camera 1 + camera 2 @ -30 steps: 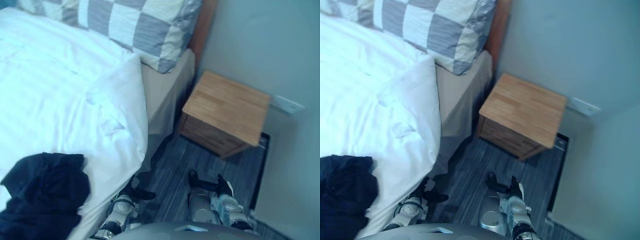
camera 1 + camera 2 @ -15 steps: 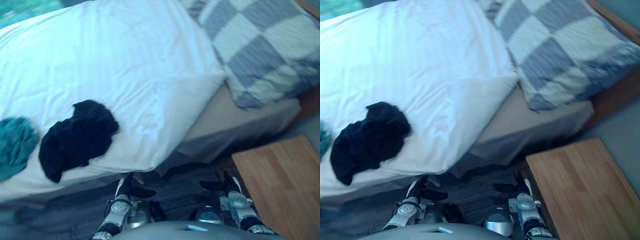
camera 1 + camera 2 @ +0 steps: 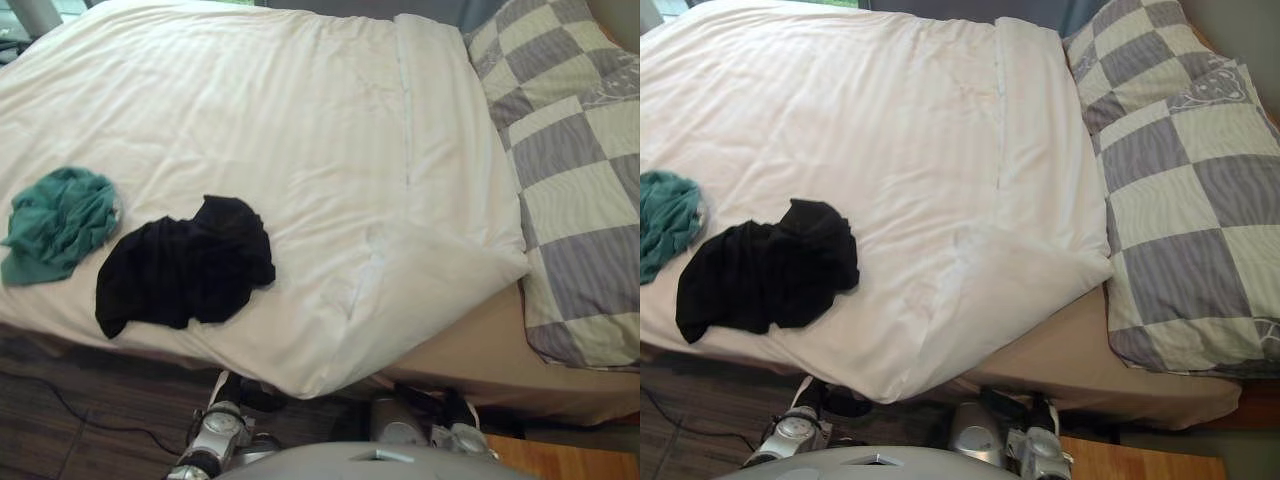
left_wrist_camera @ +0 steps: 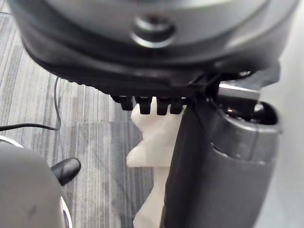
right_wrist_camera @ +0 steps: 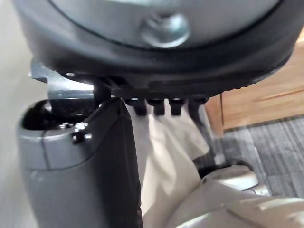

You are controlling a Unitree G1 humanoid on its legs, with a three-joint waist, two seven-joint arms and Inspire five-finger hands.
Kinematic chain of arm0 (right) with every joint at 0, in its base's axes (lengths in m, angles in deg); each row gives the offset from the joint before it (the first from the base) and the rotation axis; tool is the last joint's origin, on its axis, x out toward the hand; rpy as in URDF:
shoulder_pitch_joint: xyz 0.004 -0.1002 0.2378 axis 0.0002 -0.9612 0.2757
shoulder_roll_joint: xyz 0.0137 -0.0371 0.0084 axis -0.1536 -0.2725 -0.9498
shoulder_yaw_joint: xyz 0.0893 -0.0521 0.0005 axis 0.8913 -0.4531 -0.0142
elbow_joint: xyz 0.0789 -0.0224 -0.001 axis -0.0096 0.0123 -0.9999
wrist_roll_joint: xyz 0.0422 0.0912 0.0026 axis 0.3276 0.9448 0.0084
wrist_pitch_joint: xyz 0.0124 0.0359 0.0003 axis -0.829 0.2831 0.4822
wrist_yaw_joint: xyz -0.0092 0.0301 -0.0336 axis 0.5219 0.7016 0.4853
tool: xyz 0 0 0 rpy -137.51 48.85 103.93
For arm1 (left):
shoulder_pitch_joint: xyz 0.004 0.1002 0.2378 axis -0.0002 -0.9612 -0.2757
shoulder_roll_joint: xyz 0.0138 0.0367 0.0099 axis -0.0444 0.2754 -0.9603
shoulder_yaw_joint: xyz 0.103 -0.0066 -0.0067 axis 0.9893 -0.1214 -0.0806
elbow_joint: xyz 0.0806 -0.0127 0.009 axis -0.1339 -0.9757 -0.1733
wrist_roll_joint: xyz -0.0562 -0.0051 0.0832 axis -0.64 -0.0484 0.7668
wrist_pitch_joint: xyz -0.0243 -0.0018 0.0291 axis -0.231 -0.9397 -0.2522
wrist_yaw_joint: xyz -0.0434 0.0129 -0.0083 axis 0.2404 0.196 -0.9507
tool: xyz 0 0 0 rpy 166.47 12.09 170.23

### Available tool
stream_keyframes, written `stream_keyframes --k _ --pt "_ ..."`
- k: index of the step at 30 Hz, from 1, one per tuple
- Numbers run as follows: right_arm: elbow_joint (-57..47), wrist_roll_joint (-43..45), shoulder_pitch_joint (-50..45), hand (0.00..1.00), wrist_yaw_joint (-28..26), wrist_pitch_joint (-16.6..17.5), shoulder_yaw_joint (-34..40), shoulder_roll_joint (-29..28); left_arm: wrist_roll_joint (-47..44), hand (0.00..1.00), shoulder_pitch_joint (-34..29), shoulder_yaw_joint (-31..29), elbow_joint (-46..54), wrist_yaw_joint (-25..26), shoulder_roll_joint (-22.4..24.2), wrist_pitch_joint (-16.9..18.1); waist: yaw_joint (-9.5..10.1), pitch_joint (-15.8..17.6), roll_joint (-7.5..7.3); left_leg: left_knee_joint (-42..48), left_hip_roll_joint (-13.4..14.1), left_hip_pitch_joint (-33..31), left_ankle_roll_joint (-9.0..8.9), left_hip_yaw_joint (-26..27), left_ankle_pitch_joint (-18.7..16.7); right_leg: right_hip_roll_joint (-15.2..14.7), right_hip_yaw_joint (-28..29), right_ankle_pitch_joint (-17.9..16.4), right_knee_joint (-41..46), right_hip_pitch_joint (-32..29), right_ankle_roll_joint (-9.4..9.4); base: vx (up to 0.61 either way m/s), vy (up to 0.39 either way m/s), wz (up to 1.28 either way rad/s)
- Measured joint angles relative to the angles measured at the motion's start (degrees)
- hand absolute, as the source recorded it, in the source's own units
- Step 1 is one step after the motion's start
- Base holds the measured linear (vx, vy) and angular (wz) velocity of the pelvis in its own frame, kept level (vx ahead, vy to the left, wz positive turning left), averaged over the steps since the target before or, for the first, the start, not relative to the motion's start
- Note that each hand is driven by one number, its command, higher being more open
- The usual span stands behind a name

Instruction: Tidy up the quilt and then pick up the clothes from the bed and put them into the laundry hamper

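Observation:
A white quilt (image 3: 300, 130) covers the bed, and its near corner (image 3: 420, 290) bulges over the bed's edge. On the quilt near that edge lies a crumpled black garment (image 3: 185, 270). A teal garment (image 3: 60, 220) lies to its left. My left hand (image 4: 147, 105) hangs low by the bedside over the floor, fingers straight and holding nothing. My right hand (image 5: 161, 105) hangs the same way beside the beige bed side, also with nothing in it. Both hands are well below and short of the clothes.
Grey-and-cream checked pillows (image 3: 1180, 190) lie at the head of the bed on the right. Bare beige mattress (image 3: 480, 350) shows below the quilt corner. A wooden nightstand (image 3: 1140, 465) stands at the lower right. Dark striped floor (image 3: 60, 420) runs along the bed.
The camera has swung left from the nightstand and wall to the whole bed, bringing the teal garment into view. The clothes, the quilt and both hands have not moved.

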Motion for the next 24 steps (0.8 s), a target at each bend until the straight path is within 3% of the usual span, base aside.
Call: stream_keyframes --k 3,8,13,17,19,22,24 --pt "2.60 0.66 -0.42 1.00 -0.14 -1.33 2.40 1.69 -0.09 1.00 0.04 -2.05 -0.59 -0.20 0.48 -0.71 -0.18 -0.24 1.29 -0.53 1.39 1.00 -0.74 1.06 0.43 2.00 0.29 1.88 -3.98 2.28 -0.46 0.06 -0.080 -0.13" --pt "2.18 3.51 -1.03 1.00 -0.52 -0.75 5.97 0.76 0.34 1.00 -0.65 -2.88 0.31 -0.71 0.46 0.35 0.19 -0.44 1.16 -0.54 1.57 1.06 -0.75 2.14 0.44 2.31 1.01 6.43 -11.79 5.54 0.03 -0.05 0.009 -0.06" --pt "-0.33 7.67 -2.20 1.00 -0.56 -0.58 14.66 -1.19 0.28 1.00 -3.08 -5.11 3.93 -1.18 1.16 0.43 0.06 -0.51 1.22 -0.14 1.58 0.96 -0.83 5.51 -0.16 2.72 2.73 10.40 -18.57 7.31 -0.29 -0.08 -0.016 -0.25" --pt "-3.10 9.00 -5.60 1.00 -0.54 -2.24 22.02 -1.35 0.39 1.00 -4.60 -9.01 4.39 -1.12 2.05 0.41 -0.08 -1.21 1.91 1.16 3.18 1.04 -1.78 7.97 -1.28 4.02 3.67 10.58 -18.97 7.18 -0.29 -0.02 -0.064 -0.23" --pt "-6.17 10.00 -8.06 1.00 -0.13 -2.94 26.55 -0.99 2.70 1.00 -5.48 -9.79 4.44 -1.11 2.16 0.53 -0.15 -1.84 2.92 1.83 4.19 1.62 -2.41 9.79 -1.93 4.92 4.56 10.41 -18.96 7.19 -0.54 0.03 -0.047 -0.24" --pt "-12.47 11.48 -9.98 1.00 1.24 -3.51 31.02 -0.65 4.32 1.00 -7.58 -9.42 5.92 -1.10 2.56 0.36 -1.50 -2.10 2.97 1.87 4.74 1.89 -2.65 10.93 -2.13 5.40 4.64 10.13 -18.94 7.17 -0.67 0.02 -0.035 -0.11" --pt "-17.54 11.87 -11.84 1.00 2.20 -3.76 34.08 0.70 4.34 1.00 -10.50 -6.04 10.42 -1.00 2.10 -0.40 -1.53 -2.14 2.71 1.84 4.75 1.68 -2.60 11.01 -2.16 5.35 4.13 10.01 -18.92 7.09 -0.55 0.02 -0.023 0.08"
